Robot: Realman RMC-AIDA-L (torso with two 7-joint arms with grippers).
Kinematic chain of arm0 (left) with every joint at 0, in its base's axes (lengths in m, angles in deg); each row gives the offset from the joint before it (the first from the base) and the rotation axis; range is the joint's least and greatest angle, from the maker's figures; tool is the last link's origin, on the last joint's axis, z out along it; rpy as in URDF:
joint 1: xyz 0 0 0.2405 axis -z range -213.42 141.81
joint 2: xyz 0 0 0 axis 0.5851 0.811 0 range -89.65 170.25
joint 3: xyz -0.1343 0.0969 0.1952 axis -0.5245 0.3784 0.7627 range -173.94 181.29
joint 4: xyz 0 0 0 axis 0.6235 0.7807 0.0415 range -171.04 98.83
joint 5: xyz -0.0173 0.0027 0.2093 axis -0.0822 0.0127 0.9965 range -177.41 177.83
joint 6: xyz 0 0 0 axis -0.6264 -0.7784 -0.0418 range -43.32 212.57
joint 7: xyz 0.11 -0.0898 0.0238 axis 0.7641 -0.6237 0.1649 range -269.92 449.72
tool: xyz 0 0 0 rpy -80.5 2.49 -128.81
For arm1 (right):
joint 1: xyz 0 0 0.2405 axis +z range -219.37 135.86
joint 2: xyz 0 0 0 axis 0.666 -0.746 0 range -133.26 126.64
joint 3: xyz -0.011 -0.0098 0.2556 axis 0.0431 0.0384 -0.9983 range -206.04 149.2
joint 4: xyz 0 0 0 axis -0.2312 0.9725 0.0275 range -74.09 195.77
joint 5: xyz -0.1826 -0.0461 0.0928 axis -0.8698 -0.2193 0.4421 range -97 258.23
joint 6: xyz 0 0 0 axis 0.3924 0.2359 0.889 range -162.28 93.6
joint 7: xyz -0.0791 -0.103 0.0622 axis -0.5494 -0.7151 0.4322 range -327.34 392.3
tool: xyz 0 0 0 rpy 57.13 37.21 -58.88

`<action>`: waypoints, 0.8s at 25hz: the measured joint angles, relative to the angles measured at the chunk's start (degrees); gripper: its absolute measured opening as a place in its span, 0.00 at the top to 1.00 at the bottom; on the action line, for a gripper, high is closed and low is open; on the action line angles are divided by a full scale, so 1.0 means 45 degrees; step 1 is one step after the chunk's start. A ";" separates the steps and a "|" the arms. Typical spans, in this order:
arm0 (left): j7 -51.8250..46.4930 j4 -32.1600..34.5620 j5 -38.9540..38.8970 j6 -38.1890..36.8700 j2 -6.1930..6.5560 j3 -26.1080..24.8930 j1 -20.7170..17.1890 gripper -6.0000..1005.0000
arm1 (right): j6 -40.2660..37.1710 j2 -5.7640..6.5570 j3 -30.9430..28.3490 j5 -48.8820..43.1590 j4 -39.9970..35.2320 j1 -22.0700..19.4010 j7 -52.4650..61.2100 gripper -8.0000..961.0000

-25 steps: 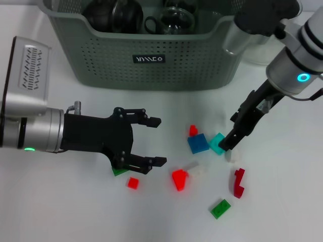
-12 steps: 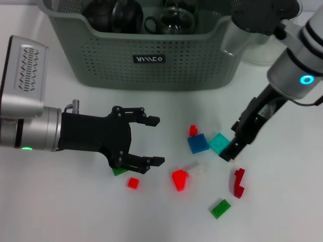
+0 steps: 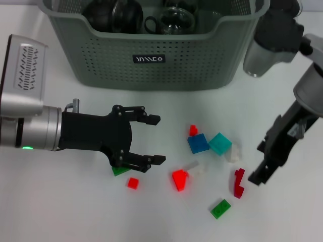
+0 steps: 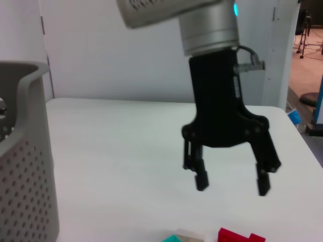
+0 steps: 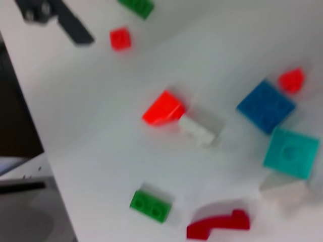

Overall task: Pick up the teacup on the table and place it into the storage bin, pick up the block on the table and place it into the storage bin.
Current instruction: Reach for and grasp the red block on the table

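The grey-green storage bin (image 3: pixel 151 60) stands at the back; a clear glass teacup (image 3: pixel 177 20) lies inside it beside a dark-lidded pot (image 3: pixel 113 15). Blocks are scattered on the white table: blue (image 3: pixel 198 143), teal (image 3: pixel 220 143), white (image 3: pixel 233 153), red wedge (image 3: pixel 179 179), red hooked (image 3: pixel 238 182), green (image 3: pixel 220 208). My right gripper (image 3: pixel 257 176) hovers just right of the red hooked block; in the left wrist view it (image 4: pixel 232 184) is open and holds nothing. My left gripper (image 3: pixel 154 140) is open left of the blocks, above a green block (image 3: pixel 120 171).
More blocks show: a small red one (image 3: pixel 193 130), a small red cube (image 3: pixel 132 183), a white one (image 3: pixel 196 168). The right wrist view looks down on the blue (image 5: pixel 266 106), teal (image 5: pixel 290 153), green (image 5: pixel 151 205) and red hooked (image 5: pixel 218 226) blocks. The bin wall (image 4: pixel 25 166) fills one side of the left wrist view.
My right gripper has pulled away from the teal and white blocks, moving right and toward the table's front. It carries nothing. The left arm has stayed still.
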 joint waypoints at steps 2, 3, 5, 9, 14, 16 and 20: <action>0.0019 -0.0033 -0.0003 0.0034 -0.0004 0.0001 0.0000 0.14 | 0.0005 -0.0021 0.0424 0.0019 -0.0003 -0.0190 0.0113 0.05; 0.0047 -0.0052 -0.0006 0.0056 -0.0004 0.0001 0.0001 0.14 | 0.0078 -0.0032 0.0594 0.0039 -0.0009 -0.0254 0.0176 0.05; 0.0052 -0.0057 -0.0006 0.0062 -0.0004 0.0001 0.0001 0.14 | 0.0262 -0.0060 0.0939 0.0118 -0.0016 -0.0343 0.0297 0.05; 0.0068 -0.0066 -0.0011 0.0098 -0.0003 -0.0001 0.0002 0.14 | 0.0923 -0.0076 0.2014 0.0477 -0.0017 -0.0484 0.0705 0.05; 0.0071 -0.0082 -0.0011 0.0122 -0.0020 -0.0028 -0.0040 0.14 | 0.1841 -0.0085 0.3387 0.0705 -0.0016 -0.0561 0.1133 0.05; 0.0071 -0.0084 -0.0010 0.0122 -0.0022 -0.0076 -0.0065 0.14 | 0.1994 -0.0085 0.3718 0.0790 -0.0010 -0.0578 0.1230 0.05; 0.0072 -0.0100 -0.0010 0.0123 -0.0036 -0.0132 -0.0085 0.14 | 0.2180 -0.0086 0.3946 0.0865 0.0036 -0.0596 0.1323 0.05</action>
